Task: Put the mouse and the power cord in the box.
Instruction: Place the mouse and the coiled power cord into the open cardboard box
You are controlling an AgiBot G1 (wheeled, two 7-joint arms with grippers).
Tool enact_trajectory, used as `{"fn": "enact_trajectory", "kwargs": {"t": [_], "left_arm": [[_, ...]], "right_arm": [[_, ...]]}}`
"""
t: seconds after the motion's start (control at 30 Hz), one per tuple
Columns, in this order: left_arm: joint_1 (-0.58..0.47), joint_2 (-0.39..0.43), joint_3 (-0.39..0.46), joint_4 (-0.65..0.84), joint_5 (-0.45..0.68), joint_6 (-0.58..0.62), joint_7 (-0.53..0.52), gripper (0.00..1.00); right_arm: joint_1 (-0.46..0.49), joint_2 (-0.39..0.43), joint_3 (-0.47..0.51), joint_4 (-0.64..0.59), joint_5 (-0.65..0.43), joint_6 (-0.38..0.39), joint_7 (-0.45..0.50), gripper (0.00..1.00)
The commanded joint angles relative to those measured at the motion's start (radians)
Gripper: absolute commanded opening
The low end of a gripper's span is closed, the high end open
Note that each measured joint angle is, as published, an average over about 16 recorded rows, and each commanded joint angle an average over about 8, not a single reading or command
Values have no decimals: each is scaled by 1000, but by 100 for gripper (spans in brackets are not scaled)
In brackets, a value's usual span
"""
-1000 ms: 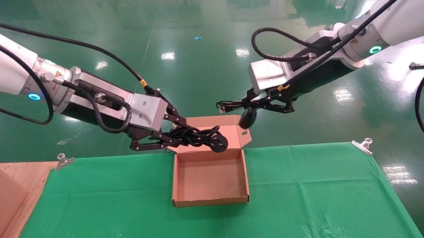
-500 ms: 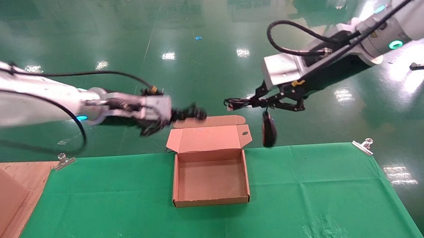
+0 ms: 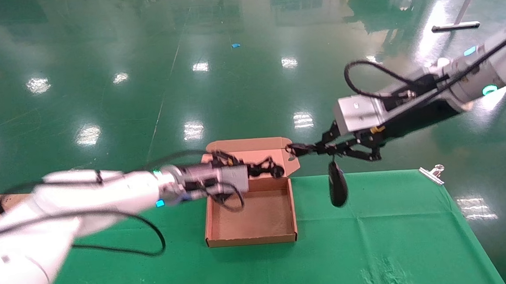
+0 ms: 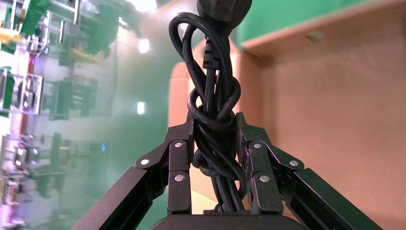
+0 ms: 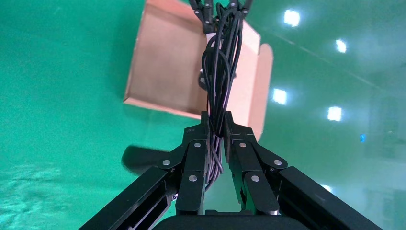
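Mouse hangs by its thin cable, right of centre in the head view, above the green cloth and just to the right of the box. The right gripper is clamped on the bunched cable, its arm coming in from the upper right. The power cord sits at centre frame, over the box's far wall where the lid flap rises; its loops are pinched between the closed fingers of the left gripper, the round plug at the far end. The left arm reaches in from the lower left. The box lies open on the cloth. A metal clip holds the cloth's right far corner.
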Motion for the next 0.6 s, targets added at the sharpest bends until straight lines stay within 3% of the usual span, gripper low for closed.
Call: {"fn": "enact_trajectory", "kwargs": {"t": [0.03,0.2,0.23,0.47,0.5,0.6], "left_arm": [[44,2,24,-38,-6,-26,18,0],[86,2,102,-73,-15,-87,71,1],[91,2,118,-76,-13,-105,83,5],[106,1,210,-86,-33,-186,115,92],[105,1,220,-86,-41,-190,114,100],[101,1,247,-86,-64,-199,112,100]], "right_arm": [[-14,7,0,2,1,1,-3,0],[-40,15,3,-3,3,18,-11,0],[-43,16,3,-5,4,22,-12,0],[-61,15,4,-19,6,38,-23,0],[-63,14,4,-21,6,39,-24,0],[-67,13,4,-27,5,41,-28,0]]}}
